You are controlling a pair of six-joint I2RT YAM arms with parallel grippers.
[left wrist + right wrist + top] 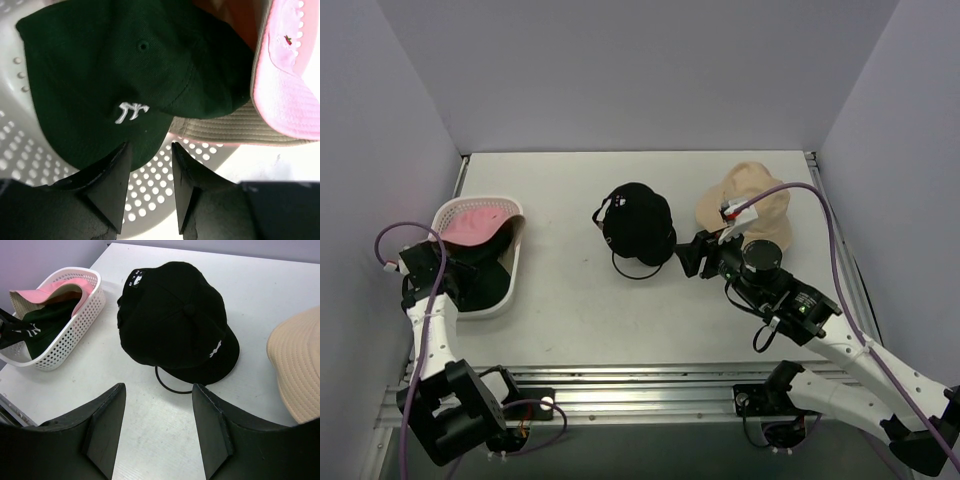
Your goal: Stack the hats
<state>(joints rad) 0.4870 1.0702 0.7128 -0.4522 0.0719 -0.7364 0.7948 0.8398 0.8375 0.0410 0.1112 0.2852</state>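
A black baseball cap (638,222) sits mid-table on a thin wire frame (172,386); it also shows in the right wrist view (175,315). A beige bucket hat (745,205) lies to its right, apart from it. A dark green cap (115,75) with a white logo and a pink hat (290,90) lie in the white basket (510,290). My left gripper (149,150) is open and empty, low in the basket, at the edge of the green cap's brim. My right gripper (159,390) is open and empty above bare table, just short of the black cap.
The perforated basket (75,325) stands at the table's left edge, against the left wall. Grey walls close in the left, back and right sides. A metal rail runs along the near edge (650,385). A purple cable (825,215) arcs over the beige hat.
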